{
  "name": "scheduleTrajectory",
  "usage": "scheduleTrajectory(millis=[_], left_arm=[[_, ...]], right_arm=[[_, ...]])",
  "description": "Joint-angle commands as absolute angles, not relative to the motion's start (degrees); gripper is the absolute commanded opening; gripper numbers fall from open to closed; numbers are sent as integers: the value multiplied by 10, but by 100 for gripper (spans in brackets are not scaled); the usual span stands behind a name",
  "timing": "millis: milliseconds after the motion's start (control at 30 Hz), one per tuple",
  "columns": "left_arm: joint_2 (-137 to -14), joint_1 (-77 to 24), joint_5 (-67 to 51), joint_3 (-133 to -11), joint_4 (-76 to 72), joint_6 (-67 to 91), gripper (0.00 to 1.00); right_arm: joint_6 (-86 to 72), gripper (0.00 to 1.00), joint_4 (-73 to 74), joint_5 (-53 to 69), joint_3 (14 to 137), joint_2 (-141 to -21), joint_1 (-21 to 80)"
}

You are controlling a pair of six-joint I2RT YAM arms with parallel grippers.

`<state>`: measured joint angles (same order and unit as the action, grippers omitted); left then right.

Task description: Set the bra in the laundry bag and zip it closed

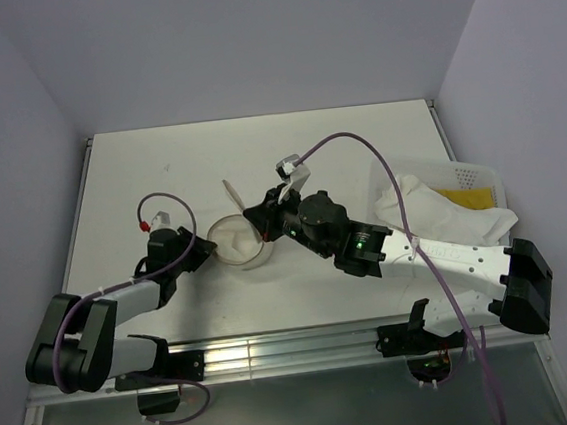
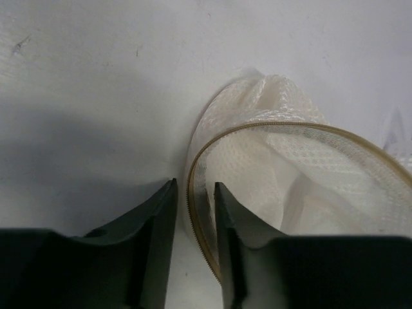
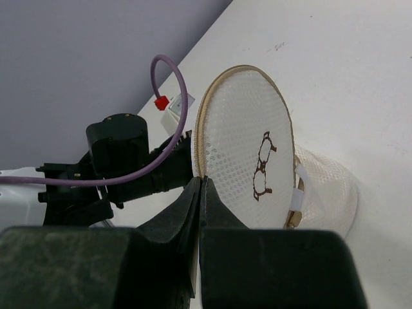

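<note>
Left gripper (image 2: 195, 185): spread astride the laundry bag (image 2: 302, 174) rim; the mouth is steadied.
Right gripper (image 3: 201, 181): pinched on the bag lid (image 3: 241, 135), held upright for the bra (image 1: 468, 198).

Top view: even overhead light, bright counter (image 1: 356, 135), no glare. Left wrist view dimmer, with heavy shadow left of the left end effector (image 2: 195, 188). Right end effector (image 3: 201, 187) blurred close-up; mesh bag (image 3: 238, 129) beyond it sharp.
</note>
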<state>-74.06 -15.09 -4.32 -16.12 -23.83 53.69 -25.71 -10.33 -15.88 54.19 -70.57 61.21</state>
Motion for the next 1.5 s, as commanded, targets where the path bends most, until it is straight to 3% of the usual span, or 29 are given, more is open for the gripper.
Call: scheduleTrajectory(millis=[0, 33, 67, 100, 433, 733, 967, 1167, 1467], left_arm=[[-745, -154, -54, -177, -285, 533, 33], [-734, -154, -54, -177, -285, 533, 25], [-724, -154, -53, -177, -280, 533, 5], [-696, -154, -47, -181, -258, 533, 0], [-445, -155, -54, -274, -42, 528, 0], [-381, -155, -48, -403, 141, 480, 0], [-318, -155, -1, -332, 187, 490, 0], [-247, -155, 28, -214, 126, 536, 0], [-200, -155, 25, -171, 150, 528, 0]], right_arm=[[-257, 0, -130, -157, 542, -684, 606], [-258, 0, -130, -157, 542, -684, 605], [-258, 0, -130, -156, 541, -683, 605], [-260, 0, -131, -159, 540, -682, 605], [-280, 0, -85, -182, 604, -695, 595], [-337, 0, -100, -146, 612, -675, 587], [-409, 0, -134, -124, 543, -657, 588], [-428, 0, -132, -134, 510, -691, 570], [-431, 3, -126, -127, 461, -710, 482]])
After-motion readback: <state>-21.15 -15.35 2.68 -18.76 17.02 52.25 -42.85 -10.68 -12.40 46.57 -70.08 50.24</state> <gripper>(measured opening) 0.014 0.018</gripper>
